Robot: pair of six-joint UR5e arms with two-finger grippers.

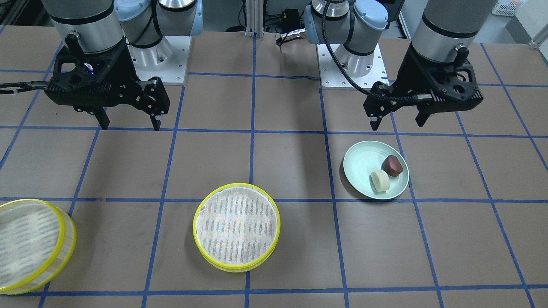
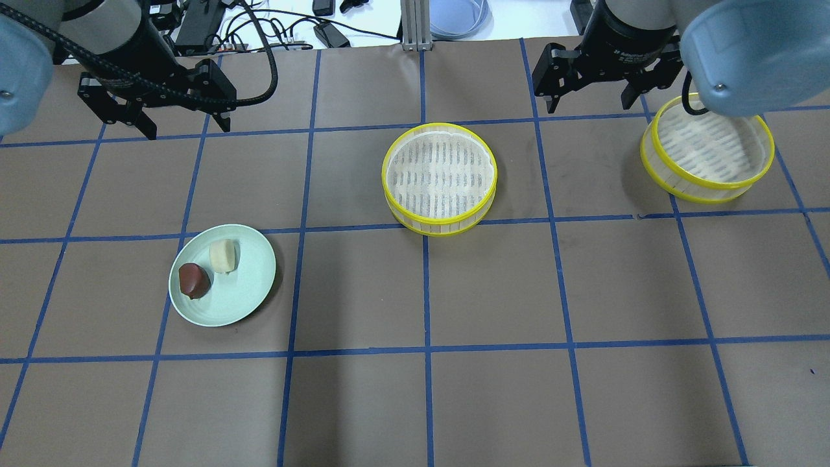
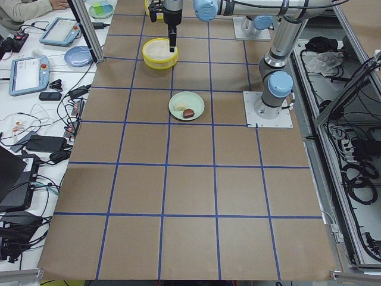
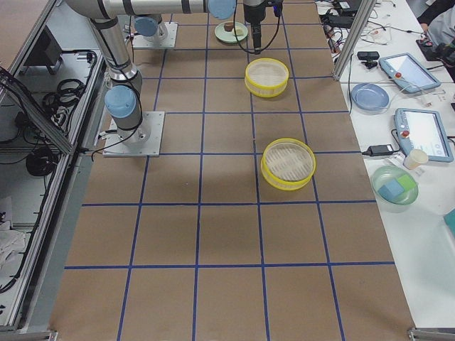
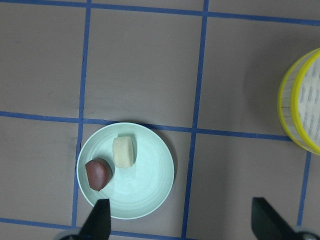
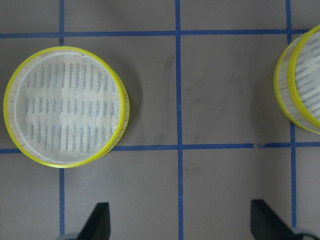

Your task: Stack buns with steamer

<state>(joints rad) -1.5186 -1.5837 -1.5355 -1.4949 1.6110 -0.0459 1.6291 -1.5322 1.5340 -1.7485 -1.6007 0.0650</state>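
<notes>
A cream-white bun (image 1: 380, 181) and a dark reddish-brown bun (image 1: 392, 165) lie side by side on a mint-green plate (image 1: 359, 162). One yellow-rimmed steamer tray (image 1: 236, 226) stands empty mid-table. The other steamer tray (image 1: 30, 244) stands empty on my right side. My left gripper (image 1: 398, 124) hangs open and empty above the table, just behind the plate. Its wrist view shows both buns (image 5: 123, 151) at the left, not between the fingers (image 5: 97, 222). My right gripper (image 1: 130, 125) hangs open and empty; its wrist view shows the middle tray (image 6: 67, 106) and the other tray's edge (image 6: 305, 90).
The brown table (image 2: 493, 292) has a blue tape grid. The arm bases (image 1: 160, 55) stand on the robot's side of it. Cables and devices lie beyond the table's far edge (image 2: 324, 32) on the operators' bench.
</notes>
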